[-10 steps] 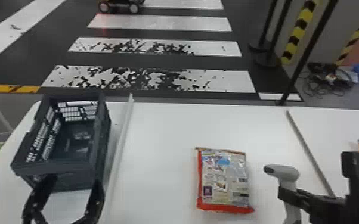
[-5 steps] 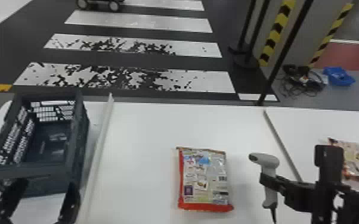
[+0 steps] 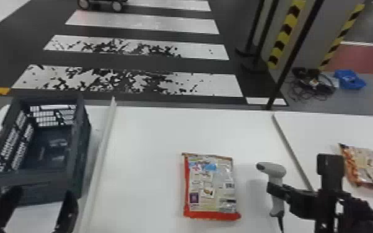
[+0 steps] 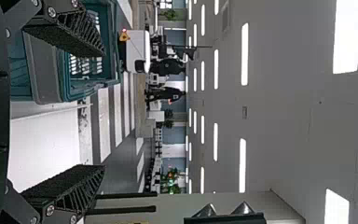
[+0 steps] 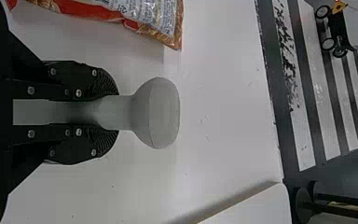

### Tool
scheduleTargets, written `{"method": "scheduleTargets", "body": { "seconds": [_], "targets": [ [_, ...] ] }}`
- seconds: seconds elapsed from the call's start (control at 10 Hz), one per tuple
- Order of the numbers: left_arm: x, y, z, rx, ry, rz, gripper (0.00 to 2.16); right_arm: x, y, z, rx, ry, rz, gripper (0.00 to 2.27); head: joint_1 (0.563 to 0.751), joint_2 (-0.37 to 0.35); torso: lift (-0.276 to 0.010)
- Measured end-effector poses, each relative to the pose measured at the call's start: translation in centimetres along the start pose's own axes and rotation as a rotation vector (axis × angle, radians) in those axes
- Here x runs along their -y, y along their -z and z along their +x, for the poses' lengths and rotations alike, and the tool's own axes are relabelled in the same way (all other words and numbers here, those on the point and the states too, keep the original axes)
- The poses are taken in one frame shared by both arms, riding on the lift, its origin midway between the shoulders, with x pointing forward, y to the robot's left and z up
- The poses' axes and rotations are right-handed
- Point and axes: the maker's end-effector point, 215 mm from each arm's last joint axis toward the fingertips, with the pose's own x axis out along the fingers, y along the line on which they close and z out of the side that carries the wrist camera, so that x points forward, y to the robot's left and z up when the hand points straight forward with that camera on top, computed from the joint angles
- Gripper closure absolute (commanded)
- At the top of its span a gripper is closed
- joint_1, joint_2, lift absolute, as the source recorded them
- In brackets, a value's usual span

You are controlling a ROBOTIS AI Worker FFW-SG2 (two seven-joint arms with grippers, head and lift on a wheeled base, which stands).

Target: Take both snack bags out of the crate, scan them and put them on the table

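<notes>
My left gripper [image 3: 38, 207] stands open at the near end of the dark crate [image 3: 79, 173], nothing between its fingers; the left wrist view has the gripper [image 4: 102, 112] wide apart beside the crate [image 4: 51, 70]. Inside the crate no bag is visible. One snack bag [image 3: 210, 186] with a red edge lies flat on the middle table [image 3: 145, 133]. A second snack bag [image 3: 371, 167] lies on the right-hand table section. My right gripper [image 3: 275, 192] is shut on the handle of the white scanner [image 3: 274, 172], upright right of the middle bag. In the right wrist view the gripper [image 5: 107, 113] clasps the scanner [image 5: 161, 113].
A raised white strip [image 3: 102, 148] runs between crate and middle bag. Another ridge [image 3: 291, 148] separates the middle and right table parts. Beyond the table's far edge stand dark posts [image 3: 294, 52], with cables [image 3: 313, 83] and a blue item [image 3: 350, 79] on the floor.
The head view has turned to the right, so the table's things sit farther left and more of the right-hand bag shows. The right gripper keeps its hold on the scanner.
</notes>
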Motion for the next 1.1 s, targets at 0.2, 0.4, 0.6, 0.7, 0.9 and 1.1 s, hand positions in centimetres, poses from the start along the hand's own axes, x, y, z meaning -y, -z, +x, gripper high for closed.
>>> {"method": "scheduleTargets", "body": {
  "seconds": [0.2, 0.4, 0.6, 0.7, 0.9, 1.1],
  "targets": [
    [-0.1, 0.0, 0.0, 0.000, -0.002, -0.002, 0.15, 0.2, -0.1, 0.4, 0.003, 0.007, 0.003, 1.93, 0.695, -0.118, -0.094],
    [-0.1, 0.0, 0.0, 0.001, -0.003, -0.001, 0.15, 0.4, 0.2, 0.6, -0.002, 0.010, 0.006, 1.93, 0.695, -0.118, -0.094],
    [-0.1, 0.0, 0.0, 0.000, -0.003, -0.001, 0.15, 0.5, 0.9, 1.0, -0.020, 0.011, 0.001, 1.93, 0.695, -0.119, -0.094],
    [-0.1, 0.0, 0.0, 0.001, -0.003, -0.001, 0.15, 0.4, 1.1, 1.2, -0.027, 0.010, -0.003, 1.93, 0.695, -0.117, -0.094],
    [-0.1, -0.2, -0.1, 0.008, -0.003, -0.001, 0.15, 0.4, 1.2, 1.5, -0.025, 0.010, -0.007, 0.72, 0.695, -0.116, -0.094],
    [-0.1, -0.3, -0.2, 0.009, -0.001, -0.001, 0.15, 0.4, 0.8, 1.4, -0.012, 0.010, -0.011, 0.00, 0.695, -0.116, -0.094]
  ]
}}
